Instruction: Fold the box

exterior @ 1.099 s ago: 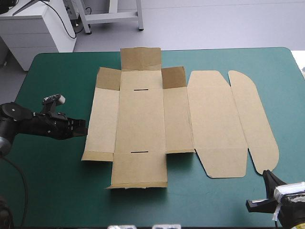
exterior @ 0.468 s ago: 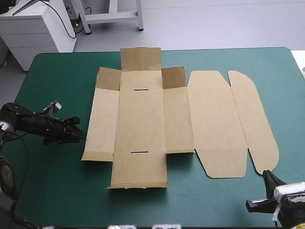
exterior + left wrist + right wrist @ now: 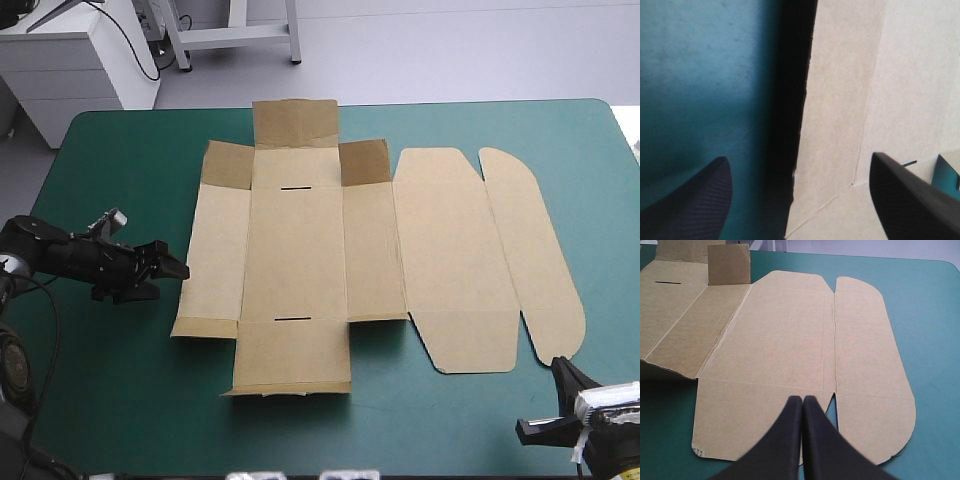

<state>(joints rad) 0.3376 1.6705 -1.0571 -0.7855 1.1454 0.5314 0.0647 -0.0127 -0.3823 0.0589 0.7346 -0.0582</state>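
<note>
The brown box [image 3: 330,260] lies flat and unfolded across the middle of the teal-green table, its rounded lid panels [image 3: 520,250] to the right. Two small flaps at the far side stand slightly raised. My left gripper [image 3: 172,268] is open, low at the box's left edge. In the left wrist view that edge [image 3: 840,125] runs between the spread fingers of my left gripper [image 3: 799,157]. My right gripper [image 3: 558,368] is shut and holds nothing, just off the lid's near right corner. In the right wrist view the lid [image 3: 790,340] spreads ahead of my right gripper [image 3: 802,399].
Bare teal-green cover [image 3: 110,160] runs along the left side of the table and in front of the box. The table's front edge lies close behind my right gripper.
My left gripper has gone from shut to open. It drew back a little from the box's left edge, then came up to it again. The right arm and the box have not moved.
</note>
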